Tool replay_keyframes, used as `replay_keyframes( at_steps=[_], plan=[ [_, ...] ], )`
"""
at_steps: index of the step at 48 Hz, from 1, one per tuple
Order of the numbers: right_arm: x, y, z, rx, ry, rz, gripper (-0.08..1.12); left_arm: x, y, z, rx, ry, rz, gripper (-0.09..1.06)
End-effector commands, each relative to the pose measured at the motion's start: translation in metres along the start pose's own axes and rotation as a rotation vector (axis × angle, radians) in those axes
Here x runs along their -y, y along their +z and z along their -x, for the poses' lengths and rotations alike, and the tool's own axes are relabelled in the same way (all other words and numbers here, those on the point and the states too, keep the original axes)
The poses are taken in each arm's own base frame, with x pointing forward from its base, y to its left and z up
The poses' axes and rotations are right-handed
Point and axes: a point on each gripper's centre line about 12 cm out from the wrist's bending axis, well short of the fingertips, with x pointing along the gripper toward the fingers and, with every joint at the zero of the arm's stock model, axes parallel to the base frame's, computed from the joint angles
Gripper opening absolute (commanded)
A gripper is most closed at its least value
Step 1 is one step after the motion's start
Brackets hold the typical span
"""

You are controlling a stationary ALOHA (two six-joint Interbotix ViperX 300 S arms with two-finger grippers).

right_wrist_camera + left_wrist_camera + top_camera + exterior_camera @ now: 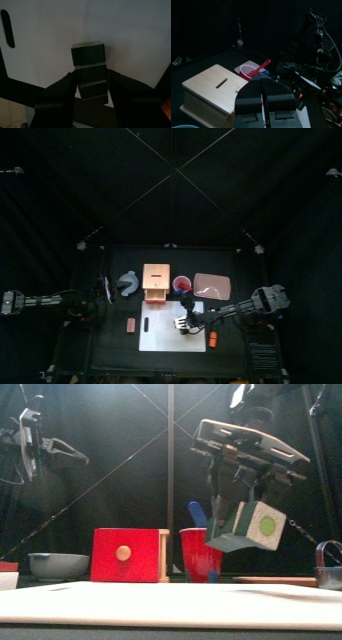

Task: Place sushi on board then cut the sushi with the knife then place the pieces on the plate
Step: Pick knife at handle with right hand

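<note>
The sushi roll (254, 529) is being gripped by the right gripper (246, 509), with the jaws being pressed against its dark green blocks from both sides. It is being held tilted in the air above the white cutting board (158, 336), clear of its surface (the right wrist view is showing the board directly under the roll). A pale end face with a green centre is being turned toward the front.

Behind the board, the pale wooden box (160, 285) is being seen with its red drawer front facing forward. The red cup (201, 556) is standing just beside it on the right, and a blue knife (197, 514) and a red knife (262, 66) are being carried in it. The blue-grey bowl (127, 281) is lying left of the box and the pink tray (211, 284) right of the cup.

The left gripper (261, 95) is being held raised over the left side of the bench (94, 343), jaws pressed together on nothing
</note>
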Motion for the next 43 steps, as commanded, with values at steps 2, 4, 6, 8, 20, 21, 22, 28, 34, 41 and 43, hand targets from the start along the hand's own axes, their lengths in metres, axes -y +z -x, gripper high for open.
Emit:
replay_keyframes(
  at_steps=[2,4,6,8,20,21,22,28,34,41,43],
  plan=[
    [-0.025,0.000,0.002,-0.013,0.085,-0.020,0.59,-0.001,0.004,0.000,0.031,0.003,-0.015,0.06],
    [-0.028,0.001,-0.004,-0.011,0.087,-0.019,0.60,-0.002,0.002,0.000,0.029,0.003,-0.019,0.06],
    [-0.032,0.002,-0.008,-0.009,0.085,-0.019,0.61,-0.003,-0.001,0.002,0.026,0.006,-0.020,0.06],
    [-0.036,0.004,-0.014,-0.004,0.081,-0.018,0.63,-0.004,-0.003,0.002,0.025,0.008,-0.021,0.06],
    [-0.046,0.026,-0.015,0.040,0.090,-0.015,0.78,-0.006,-0.006,0.005,0.035,0.007,-0.033,0.06],
    [-0.046,0.027,-0.015,0.043,0.089,-0.014,0.78,-0.006,-0.006,0.005,0.037,0.005,-0.035,0.06],
    [-0.046,0.027,-0.014,0.046,0.089,-0.014,0.79,-0.006,-0.006,0.005,0.037,0.003,-0.038,0.06],
    [-0.040,0.030,-0.015,0.054,0.040,-0.014,0.80,-0.005,-0.005,0.005,0.040,-0.001,-0.043,0.06],
    [-0.037,0.030,-0.016,0.058,0.007,-0.017,0.80,-0.005,-0.006,0.005,0.038,0.001,-0.040,0.06],
    [-0.044,0.029,-0.013,0.063,0.010,-0.012,0.80,-0.006,-0.007,0.005,0.036,0.001,-0.042,0.06],
    [-0.045,0.030,-0.013,0.070,0.002,-0.005,0.80,-0.006,-0.006,0.006,0.038,0.000,-0.043,0.06]
  ],
)
